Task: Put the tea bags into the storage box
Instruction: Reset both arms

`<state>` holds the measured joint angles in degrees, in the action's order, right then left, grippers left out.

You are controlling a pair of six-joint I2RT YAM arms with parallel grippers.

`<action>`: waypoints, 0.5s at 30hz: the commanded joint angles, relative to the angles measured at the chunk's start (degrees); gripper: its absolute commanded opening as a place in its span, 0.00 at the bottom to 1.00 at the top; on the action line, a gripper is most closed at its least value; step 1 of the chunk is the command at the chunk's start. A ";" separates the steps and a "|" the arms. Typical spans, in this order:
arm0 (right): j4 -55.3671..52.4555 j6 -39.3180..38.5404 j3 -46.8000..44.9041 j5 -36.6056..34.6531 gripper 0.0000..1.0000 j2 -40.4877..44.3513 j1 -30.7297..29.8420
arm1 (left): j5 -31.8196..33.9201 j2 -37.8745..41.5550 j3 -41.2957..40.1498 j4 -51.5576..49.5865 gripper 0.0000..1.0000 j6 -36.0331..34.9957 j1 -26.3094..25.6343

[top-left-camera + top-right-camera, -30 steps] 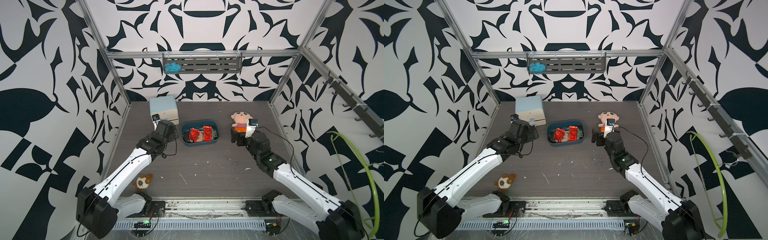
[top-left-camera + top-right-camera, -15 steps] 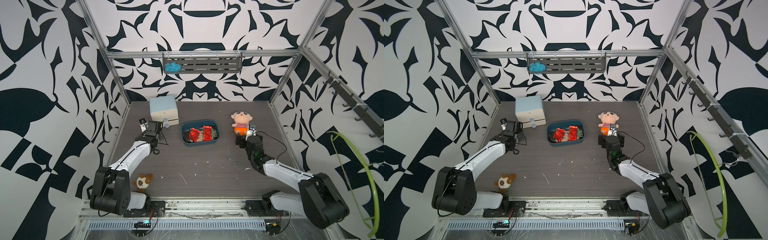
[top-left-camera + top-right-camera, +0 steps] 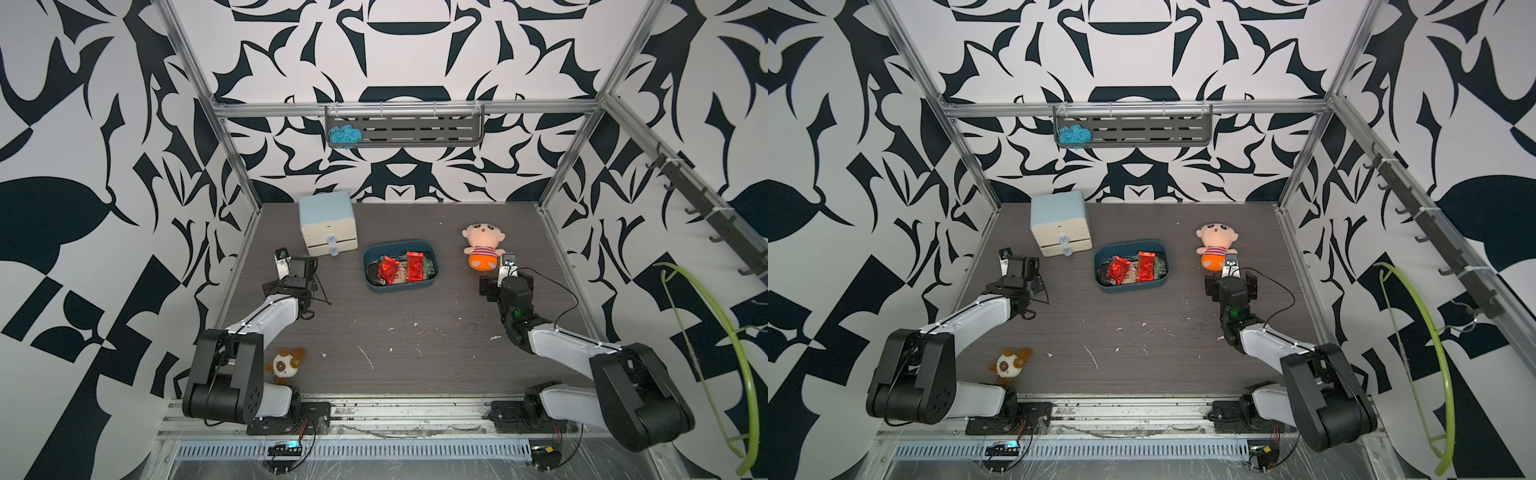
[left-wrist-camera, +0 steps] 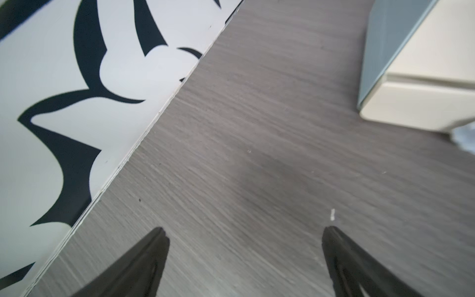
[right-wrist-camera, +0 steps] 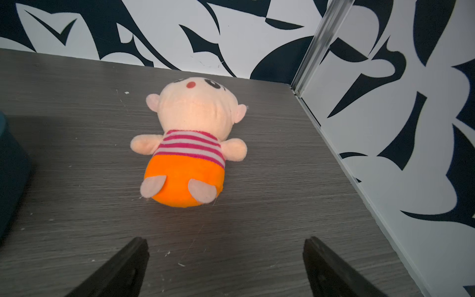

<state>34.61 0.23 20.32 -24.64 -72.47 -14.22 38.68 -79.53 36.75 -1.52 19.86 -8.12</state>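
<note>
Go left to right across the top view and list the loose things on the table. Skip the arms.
small plush toy → drawer cabinet → storage box with the tea bags inside it → doll

Laboratory robot cell: you see a wood-grain tabletop (image 3: 415, 353) enclosed by aluminium framing (image 3: 270, 110) and black-and-white patterned panels (image 3: 104, 124); the left arm (image 3: 270, 318) and right arm (image 3: 569, 345) bolt to a front rail (image 3: 407, 415).
</note>
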 commanded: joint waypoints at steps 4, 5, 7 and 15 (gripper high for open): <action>9.30 -0.99 -0.98 -1.41 0.99 -3.97 3.01 | -0.60 0.04 -4.40 12.13 0.99 -3.51 0.67; 10.28 -0.80 -0.92 -1.00 1.00 -5.79 3.19 | -1.80 0.08 -4.62 13.18 0.96 -4.88 0.74; 12.14 -1.40 -0.41 -0.35 0.99 -8.90 3.34 | -4.09 0.57 -6.26 17.50 0.92 -7.81 0.76; 14.47 -1.16 0.89 1.03 0.99 -13.79 4.75 | -7.57 4.72 -13.99 32.41 0.89 -12.14 1.22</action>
<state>44.97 -0.86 20.14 -24.21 -87.20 -10.24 33.34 -76.25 24.16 23.07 10.46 -7.33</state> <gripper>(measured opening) 0.990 0.895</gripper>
